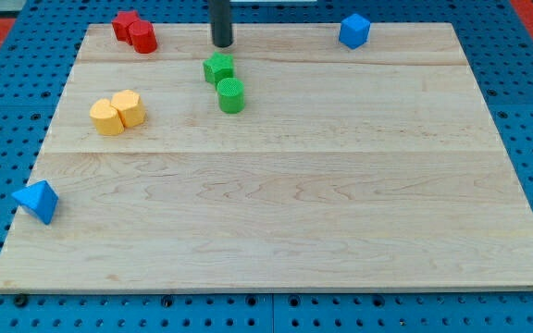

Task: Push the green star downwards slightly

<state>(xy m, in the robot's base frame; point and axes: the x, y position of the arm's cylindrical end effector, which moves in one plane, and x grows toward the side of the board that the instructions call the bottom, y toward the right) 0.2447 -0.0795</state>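
Observation:
The green star (217,67) lies on the wooden board (340,203) near the view's top, left of centre. A green cylinder (231,94) stands right below it, touching or almost touching it. My tip (222,43) is the lower end of a dark rod. It sits just above the green star in the view, a small gap apart from it.
Two red blocks (134,30) sit together at the top left. Two yellow blocks (118,113) sit together at the left. A blue cube-like block (353,30) is at the top right. A blue triangular block (36,201) lies at the board's left edge.

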